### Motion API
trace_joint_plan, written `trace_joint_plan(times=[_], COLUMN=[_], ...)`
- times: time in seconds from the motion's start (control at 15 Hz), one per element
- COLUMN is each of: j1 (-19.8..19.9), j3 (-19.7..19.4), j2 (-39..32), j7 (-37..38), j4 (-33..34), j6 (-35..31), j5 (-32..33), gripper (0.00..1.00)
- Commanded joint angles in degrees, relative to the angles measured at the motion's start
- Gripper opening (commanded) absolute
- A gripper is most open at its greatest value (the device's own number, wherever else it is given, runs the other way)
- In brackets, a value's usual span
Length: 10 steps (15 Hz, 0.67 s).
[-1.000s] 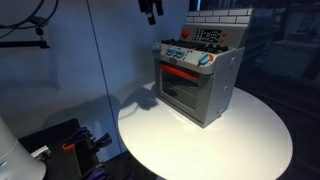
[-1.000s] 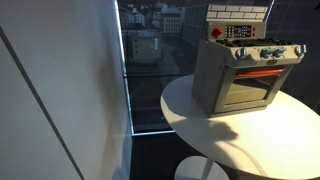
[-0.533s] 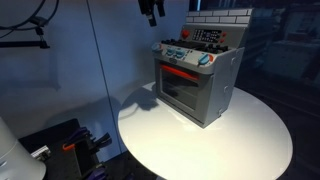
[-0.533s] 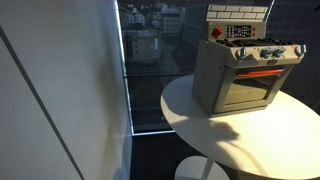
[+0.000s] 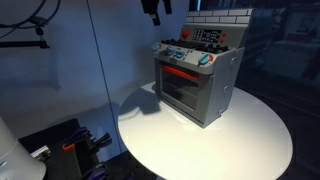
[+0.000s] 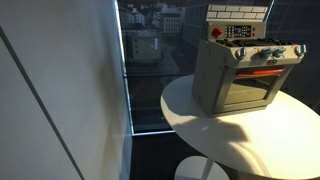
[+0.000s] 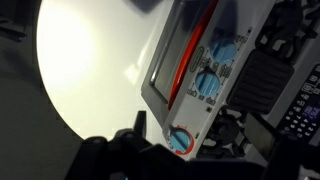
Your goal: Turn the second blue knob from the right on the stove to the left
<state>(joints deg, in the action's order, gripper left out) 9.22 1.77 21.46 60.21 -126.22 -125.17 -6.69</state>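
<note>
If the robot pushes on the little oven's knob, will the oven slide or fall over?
Being a small toy oven, it is probably light, so a hard push might slide it on the smooth white table. Tipping seems unlikely: it is boxy and sits flat. Its small blue knobs may be slippery.

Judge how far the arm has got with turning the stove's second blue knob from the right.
Done: nothing, it seems. The gripper hangs high above the table, apart from the stove. In hand: at most the approach, with the blue knobs in the wrist view. Left: reach the second knob from the right, grip it and turn it left.
</note>
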Motion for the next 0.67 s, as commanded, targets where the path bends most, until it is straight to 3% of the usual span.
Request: trace_joint_plan(times=[0.0, 0.6], j1=[-0.23, -1.48], j3=[-0.85, -0.88], j2=[-0.08, -3.97], j7=[3.66, 6.24], j4=[-1.64, -8.24], j6=[-4.49, -23.7], j5=[-2.64, -7.03], gripper=[1.0, 1.0])
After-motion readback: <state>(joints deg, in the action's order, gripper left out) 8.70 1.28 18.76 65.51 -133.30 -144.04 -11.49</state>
